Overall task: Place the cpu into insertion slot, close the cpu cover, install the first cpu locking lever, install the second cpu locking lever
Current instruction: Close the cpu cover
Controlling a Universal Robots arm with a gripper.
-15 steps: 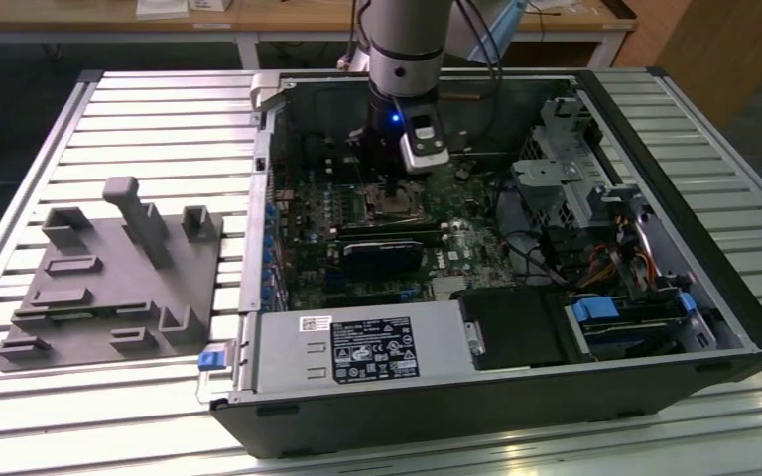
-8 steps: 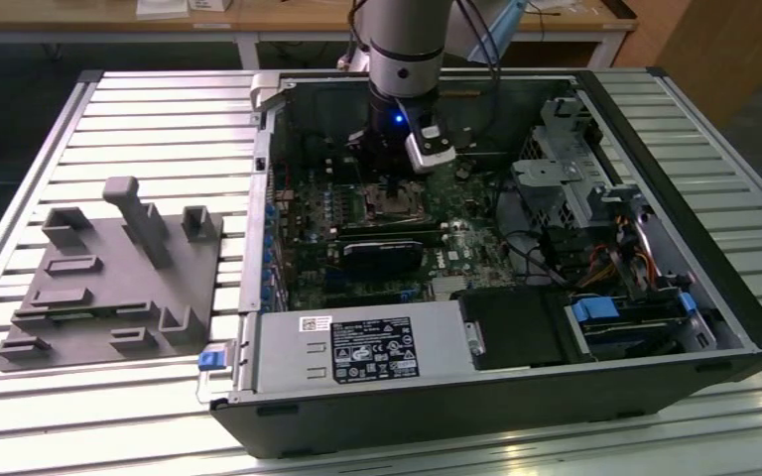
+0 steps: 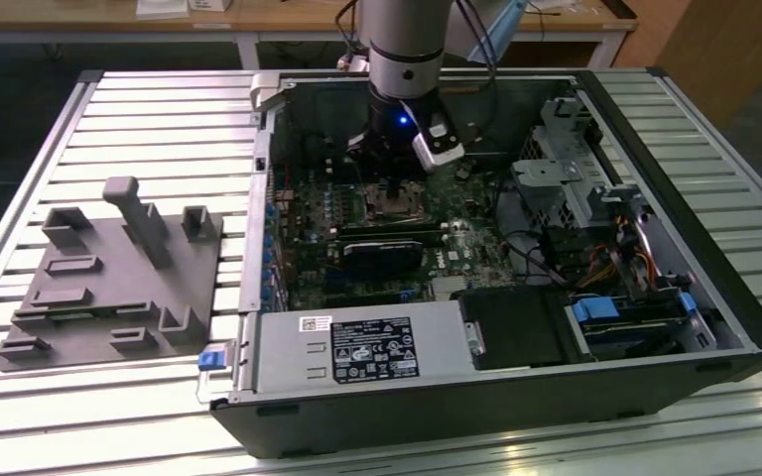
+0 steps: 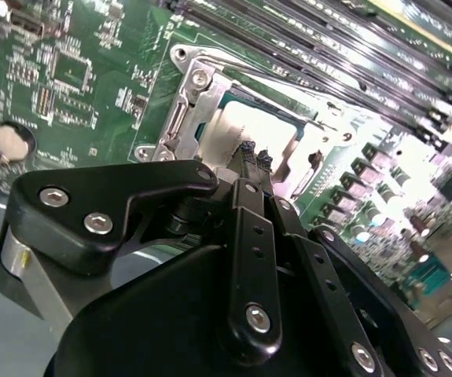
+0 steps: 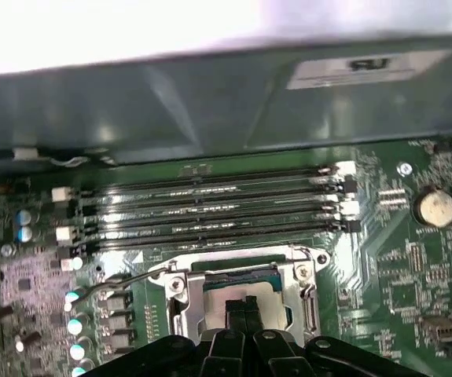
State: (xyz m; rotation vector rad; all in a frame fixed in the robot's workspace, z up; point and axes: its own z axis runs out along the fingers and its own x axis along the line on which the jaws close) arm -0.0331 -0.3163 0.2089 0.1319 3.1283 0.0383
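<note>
While the arm (image 3: 401, 40) reached down into the open computer case (image 3: 487, 421) on the slatted desk (image 3: 156, 119), the tool (image 5: 245, 308) hung directly over the insertion slot (image 3: 395, 203) on the green motherboard. In both wrist views its two black fingertips (image 4: 247, 151) were pressed together with nothing between them, pointing at the middle of the socket. The cpu (image 4: 269, 126) lay flat inside the slot, its pale face showing through the square cut-out. The cpu cover (image 5: 303, 292) was down over it, the silver frame lying around the chip's edges. Whether the fingertips touched the chip's face could not be told; they were at least just above it.

In the first wrist view a thin wire lever (image 5: 123, 281) stuck out sideways from one corner of the frame, over the board. The long black memory slots (image 5: 210, 212) ran beside the socket, between it and the case wall, and a round coin battery (image 5: 434, 208) sat on the board well apart from the socket. In the exterior view a grey moulded fixture (image 3: 103, 288) lay on the desk beside the case, towards the exterior view's left.
</note>
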